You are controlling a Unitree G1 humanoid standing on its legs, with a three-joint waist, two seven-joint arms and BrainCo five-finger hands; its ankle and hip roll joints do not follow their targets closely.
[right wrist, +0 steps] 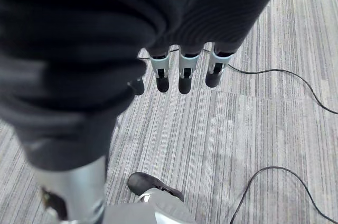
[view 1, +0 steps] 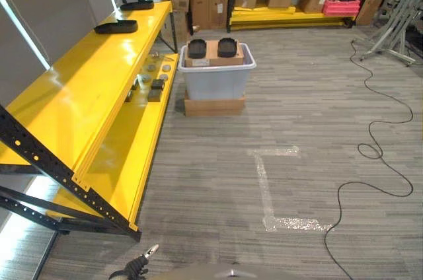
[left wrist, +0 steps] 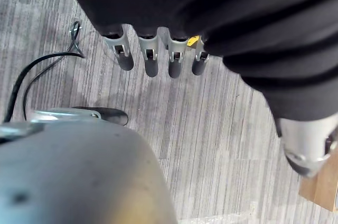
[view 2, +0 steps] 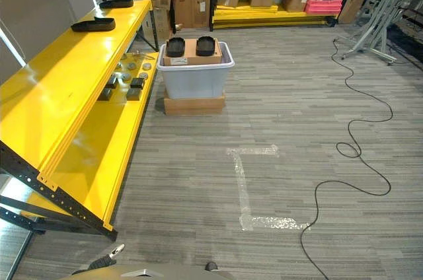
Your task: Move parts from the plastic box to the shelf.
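Plastic box (view 1: 216, 76): at 12 o'clock on the floor, standing on a flat cardboard base (view 1: 214, 105).
Parts (view 1: 197, 47): two black ones on a carton in the box; more on the shelf's (view 1: 99, 75) top at 11 o'clock.
Left hand (left wrist: 153, 57): fingers straight, empty, above the carpet.
Right hand (right wrist: 182, 73): fingers straight, empty, above the carpet.

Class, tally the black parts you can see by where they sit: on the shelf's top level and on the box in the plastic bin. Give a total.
Black trays on the top shelf: 2
Black parts on the cardboard box in the plastic bin: 2
Total: 4
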